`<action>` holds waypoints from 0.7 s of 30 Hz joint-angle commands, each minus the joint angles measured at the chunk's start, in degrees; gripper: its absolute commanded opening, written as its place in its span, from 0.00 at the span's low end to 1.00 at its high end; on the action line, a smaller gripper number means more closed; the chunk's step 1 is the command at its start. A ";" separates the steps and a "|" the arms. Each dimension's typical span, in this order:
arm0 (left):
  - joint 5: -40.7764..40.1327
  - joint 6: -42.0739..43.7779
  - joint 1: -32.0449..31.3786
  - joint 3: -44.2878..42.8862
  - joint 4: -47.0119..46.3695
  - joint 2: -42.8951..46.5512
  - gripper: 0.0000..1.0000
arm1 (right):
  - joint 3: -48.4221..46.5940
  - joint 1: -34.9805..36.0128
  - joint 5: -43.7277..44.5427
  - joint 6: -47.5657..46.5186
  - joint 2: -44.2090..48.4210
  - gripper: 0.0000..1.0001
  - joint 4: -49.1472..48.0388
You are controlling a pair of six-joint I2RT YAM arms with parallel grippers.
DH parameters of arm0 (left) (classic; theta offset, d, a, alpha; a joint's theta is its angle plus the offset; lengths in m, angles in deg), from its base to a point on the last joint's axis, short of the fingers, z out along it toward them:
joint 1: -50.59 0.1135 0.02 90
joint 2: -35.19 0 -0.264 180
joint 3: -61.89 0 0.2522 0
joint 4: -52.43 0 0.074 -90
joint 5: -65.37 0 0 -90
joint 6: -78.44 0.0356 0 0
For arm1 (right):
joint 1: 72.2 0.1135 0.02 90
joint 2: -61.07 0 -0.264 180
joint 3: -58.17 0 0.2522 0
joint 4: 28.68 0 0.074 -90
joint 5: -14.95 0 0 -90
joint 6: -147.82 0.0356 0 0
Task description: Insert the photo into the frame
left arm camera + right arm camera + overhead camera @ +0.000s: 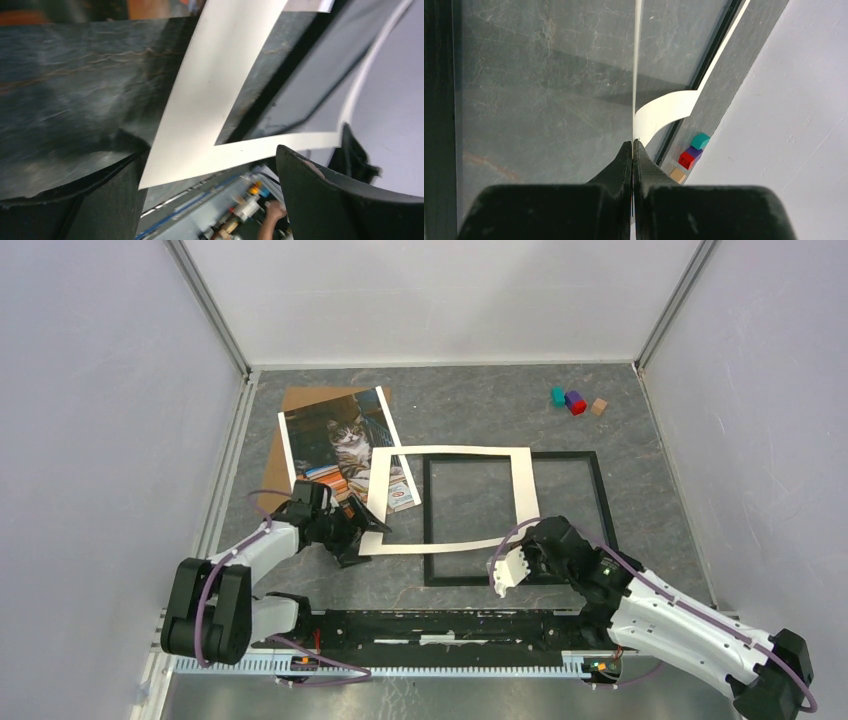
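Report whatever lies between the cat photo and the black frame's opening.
The white cardboard mat border does: it lies over the left part of the thin black rectangular frame and crosses the right part of the colour cat photo. The right gripper pinches its near edge.

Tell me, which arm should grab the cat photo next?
Left, probably: the left tool is open and close beside the photo, while the right tool is shut on the mat.

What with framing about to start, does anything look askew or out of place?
The white mat lies crooked across both the photo and the frame, its near edge pinched and bowed by the right gripper.
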 commanded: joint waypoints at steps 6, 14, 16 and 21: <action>12.26 -10.17 6.45 8.48 -25.83 -1.19 0.89 | -0.55 -0.43 -2.42 -0.52 1.60 0.00 -1.72; 20.13 -11.57 17.88 9.10 -30.86 -2.59 0.73 | 0.39 -0.87 -2.46 -0.52 3.38 0.00 -1.19; 23.12 -14.04 18.00 9.20 -36.91 -5.51 0.72 | 0.59 -0.95 -2.46 -0.61 3.60 0.00 -1.26; 29.64 -15.43 17.84 7.61 -43.87 -12.49 0.76 | 1.17 -1.05 -3.23 -0.21 3.83 0.00 -1.90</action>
